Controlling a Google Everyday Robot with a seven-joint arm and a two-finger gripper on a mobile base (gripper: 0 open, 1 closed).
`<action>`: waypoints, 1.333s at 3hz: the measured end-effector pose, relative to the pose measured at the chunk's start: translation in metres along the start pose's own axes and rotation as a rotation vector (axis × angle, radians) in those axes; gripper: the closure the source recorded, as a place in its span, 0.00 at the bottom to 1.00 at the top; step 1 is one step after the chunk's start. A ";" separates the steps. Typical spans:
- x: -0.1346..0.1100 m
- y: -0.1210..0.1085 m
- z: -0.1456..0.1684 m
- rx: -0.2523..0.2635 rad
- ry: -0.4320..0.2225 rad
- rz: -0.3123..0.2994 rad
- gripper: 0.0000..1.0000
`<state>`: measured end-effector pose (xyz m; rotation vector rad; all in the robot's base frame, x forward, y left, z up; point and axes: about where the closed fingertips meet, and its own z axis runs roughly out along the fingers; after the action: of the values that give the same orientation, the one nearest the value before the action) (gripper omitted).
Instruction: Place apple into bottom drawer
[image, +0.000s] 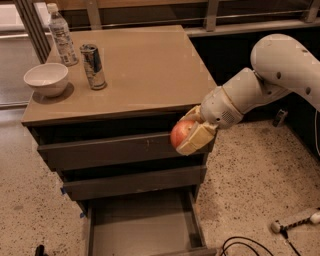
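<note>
My gripper (191, 133) is shut on the red-orange apple (180, 132) and holds it in the air in front of the right end of the top drawer front, below the cabinet top's edge. The white arm reaches in from the right. The bottom drawer (140, 225) is pulled open below, a shallow grey box with an empty floor. The apple hangs above the drawer's right part, well above it.
On the cabinet top (145, 70) stand a white bowl (46, 79), a drink can (93, 66) and a water bottle (62, 35) at the left. The middle drawer (135, 181) is shut. A cable and a white tool (295, 221) lie on the floor at the right.
</note>
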<state>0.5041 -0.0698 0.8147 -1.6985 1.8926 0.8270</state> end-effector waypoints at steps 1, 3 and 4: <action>0.019 0.000 0.030 -0.014 0.005 -0.013 1.00; 0.061 0.000 0.088 -0.019 -0.002 -0.043 1.00; 0.081 0.001 0.114 -0.042 -0.032 -0.040 1.00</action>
<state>0.4863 -0.0478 0.6782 -1.7319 1.8261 0.8790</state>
